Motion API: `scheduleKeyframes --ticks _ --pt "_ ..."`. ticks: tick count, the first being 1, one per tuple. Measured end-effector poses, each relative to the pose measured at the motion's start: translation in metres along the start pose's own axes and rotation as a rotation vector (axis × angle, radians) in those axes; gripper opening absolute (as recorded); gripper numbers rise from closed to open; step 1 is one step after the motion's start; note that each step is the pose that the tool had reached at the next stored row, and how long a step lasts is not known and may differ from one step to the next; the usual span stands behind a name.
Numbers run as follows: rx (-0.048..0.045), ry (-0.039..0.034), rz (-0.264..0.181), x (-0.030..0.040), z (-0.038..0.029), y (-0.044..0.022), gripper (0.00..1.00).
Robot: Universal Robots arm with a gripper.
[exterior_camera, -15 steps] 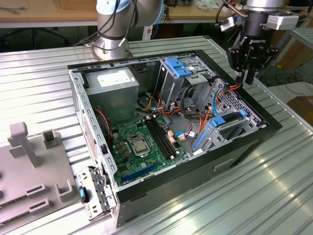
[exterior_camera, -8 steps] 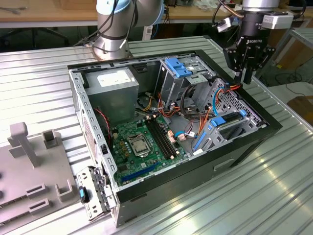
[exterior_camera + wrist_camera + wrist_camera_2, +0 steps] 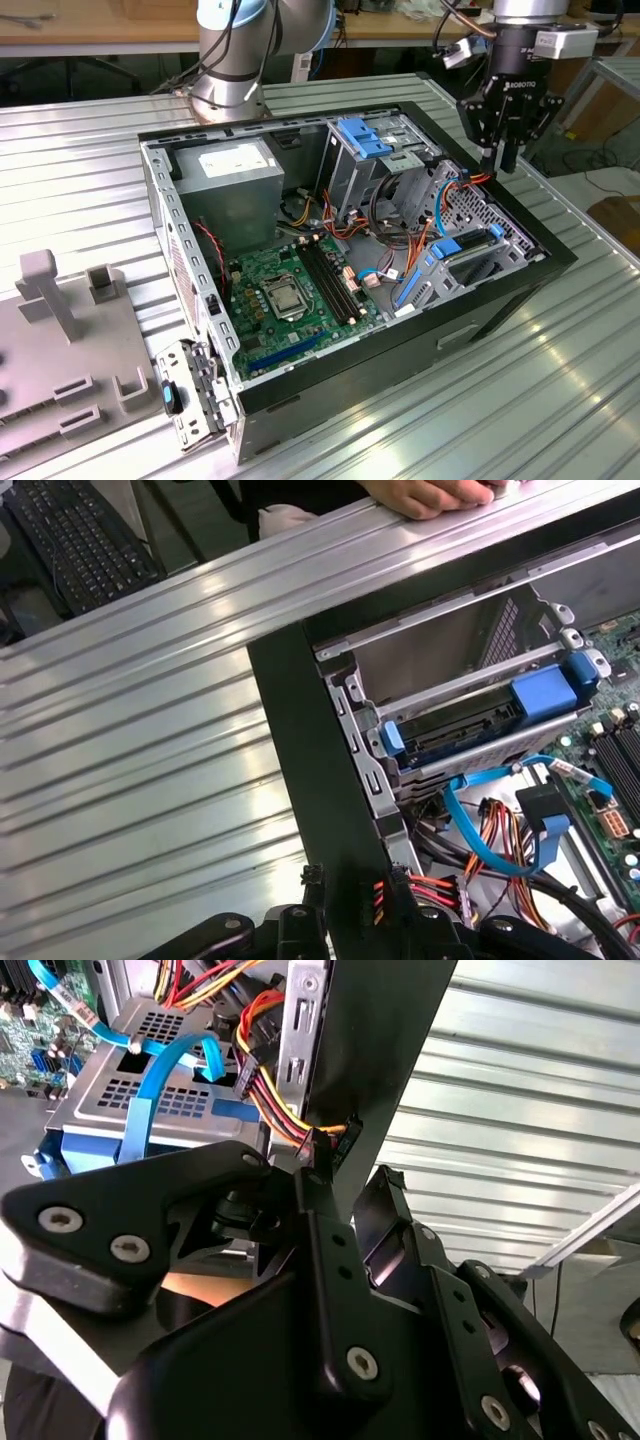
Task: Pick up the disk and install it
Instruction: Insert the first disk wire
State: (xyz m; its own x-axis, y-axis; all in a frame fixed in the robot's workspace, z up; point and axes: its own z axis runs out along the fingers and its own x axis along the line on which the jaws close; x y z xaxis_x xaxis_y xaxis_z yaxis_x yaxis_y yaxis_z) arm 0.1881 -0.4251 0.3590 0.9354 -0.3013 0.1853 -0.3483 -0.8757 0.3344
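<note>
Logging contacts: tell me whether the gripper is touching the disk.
Apart. In the first wrist view the disk sits in its cage, well clear of the gripper.

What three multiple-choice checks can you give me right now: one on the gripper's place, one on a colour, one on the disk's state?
1. The gripper is above:
A) the motherboard's middle
B) the case wall at the exterior view's right
C) the bare table

2. The side rails on the disk are:
A) red
B) blue
C) white

3. The disk is:
A) in the gripper
B) out on the table
C) sitting in a metal bay

Answers:
1. B, the gripper hangs over the black rim.
2. B, the rails show bright blue in the first wrist view.
3. C, the disk lies in the bay with nothing gripping it.
</note>
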Motion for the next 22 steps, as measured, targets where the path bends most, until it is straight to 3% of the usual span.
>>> scheduleKeyframes --ticks 9,10,12,22 --pt "-0.0059 0.0041 0.0 -0.0018 0.0046 -0.004 0.36" --pt "-0.0061 0.0041 0.0 -0.0018 0.0047 -0.004 0.35" --pt "-0.006 0.0042 0.0 -0.0018 0.0049 -0.0041 0.21" --pt "-0.0078 0.005 0.0 -0.0022 0.0049 -0.004 0.17"
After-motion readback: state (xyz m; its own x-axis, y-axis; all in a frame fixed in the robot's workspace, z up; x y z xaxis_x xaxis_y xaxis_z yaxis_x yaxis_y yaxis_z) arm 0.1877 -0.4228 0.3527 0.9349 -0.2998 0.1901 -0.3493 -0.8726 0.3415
